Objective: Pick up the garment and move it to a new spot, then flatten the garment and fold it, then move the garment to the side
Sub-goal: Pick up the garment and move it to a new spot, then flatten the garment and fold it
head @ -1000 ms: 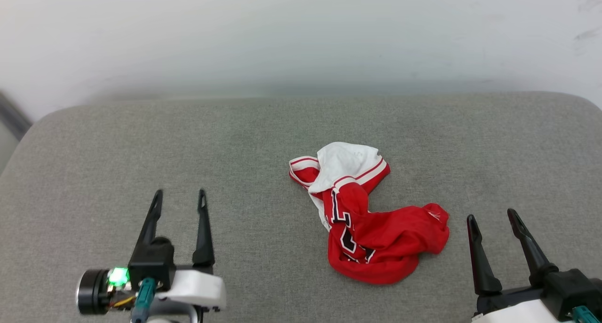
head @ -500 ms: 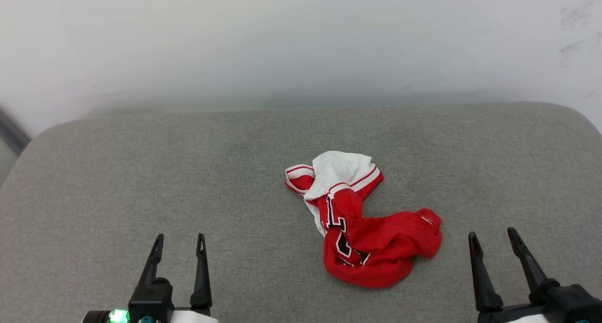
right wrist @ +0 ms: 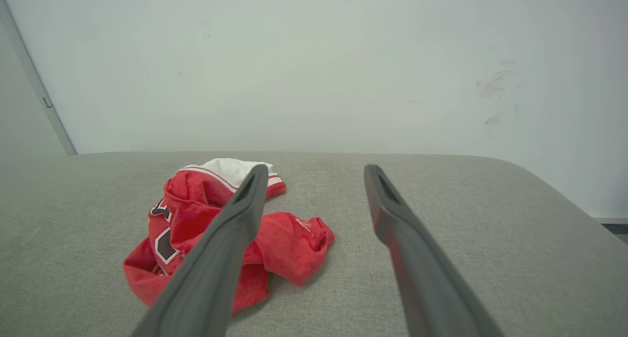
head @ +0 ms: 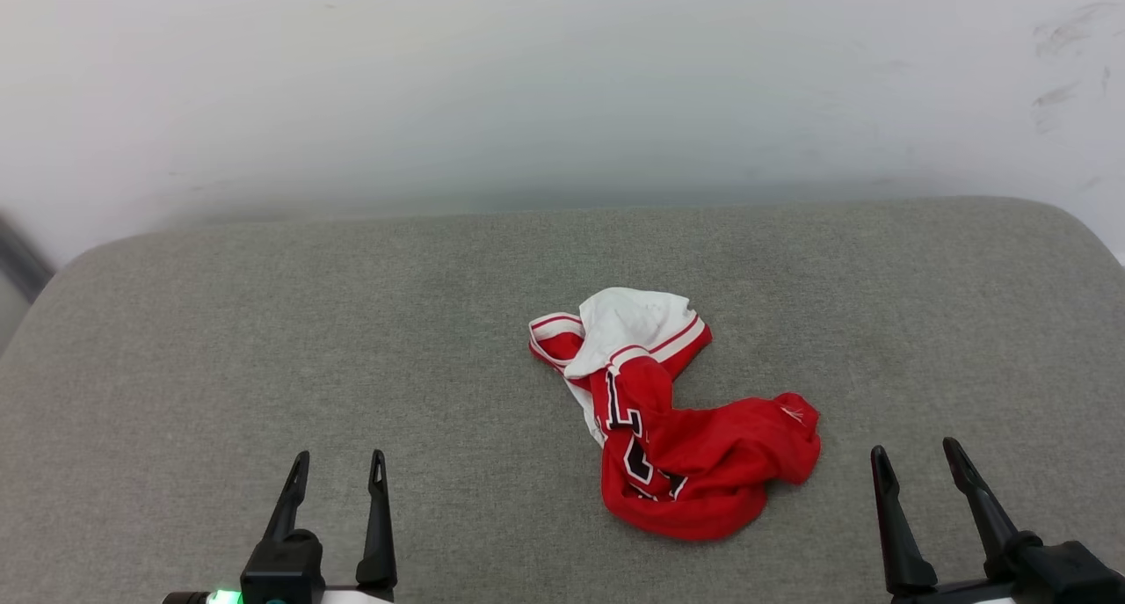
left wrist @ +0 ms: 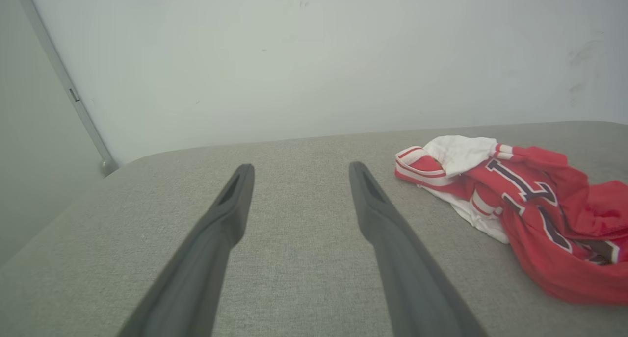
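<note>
- On the one grey cushion point(head: 220, 323) lies one crumpled garment point(head: 703, 454).
- Left of the garment, my left gripper point(head: 340, 456) is spread and empty.
- Right of the garment, my right gripper point(head: 914, 447) is likewise spread and empty.

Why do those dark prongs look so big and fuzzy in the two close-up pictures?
Left wrist view: the left gripper sits right by a wide-angle lens, so its fingers loom large and soft-edged; the garment looks sharper. Right wrist view: same for the right gripper. Head view: soft, even light, faint shadow beside the garment, no glare.
</note>
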Tool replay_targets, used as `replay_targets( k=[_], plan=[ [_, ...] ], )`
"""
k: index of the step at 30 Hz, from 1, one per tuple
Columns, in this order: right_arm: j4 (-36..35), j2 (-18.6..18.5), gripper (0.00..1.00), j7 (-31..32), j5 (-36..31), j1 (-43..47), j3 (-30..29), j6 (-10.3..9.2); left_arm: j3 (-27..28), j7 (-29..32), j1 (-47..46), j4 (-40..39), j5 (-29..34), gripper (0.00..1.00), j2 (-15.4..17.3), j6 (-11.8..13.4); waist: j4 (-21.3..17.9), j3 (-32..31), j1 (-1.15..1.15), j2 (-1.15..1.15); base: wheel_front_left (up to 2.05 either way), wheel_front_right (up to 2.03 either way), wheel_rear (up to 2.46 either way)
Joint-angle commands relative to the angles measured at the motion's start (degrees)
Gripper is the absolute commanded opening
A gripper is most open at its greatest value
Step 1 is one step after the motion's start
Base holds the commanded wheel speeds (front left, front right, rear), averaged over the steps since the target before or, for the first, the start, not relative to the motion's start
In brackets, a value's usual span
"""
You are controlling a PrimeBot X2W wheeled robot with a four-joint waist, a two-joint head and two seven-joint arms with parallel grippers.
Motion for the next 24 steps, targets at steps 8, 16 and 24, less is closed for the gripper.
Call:
replay_targets(
  k=[8,16,24],
  plan=[
    [-0.39,0.11,1.00,-0.12,-0.16,0.63,-0.02,-0.04,2.37,-0.15,0.81,0.39,1.98,1.00,-1.66,-2.41,0.17,0.18,0.00,0.00,0.00,0.00,0.00],
    [-0.39,0.11,1.00,-0.12,-0.24,0.42,-0.09,-0.04,3.84,-0.15,1.02,0.56,3.03,1.00,-2.91,-3.61,0.27,0.33,0.00,0.00,0.00,0.00,0.00],
    [-0.52,0.12,1.00,-0.12,0.38,-1.17,-1.27,-0.04,4.75,-0.15,0.88,0.67,3.66,1.00,-3.75,-4.41,0.41,0.53,0.00,0.00,0.00,0.00,0.00]
  ],
)
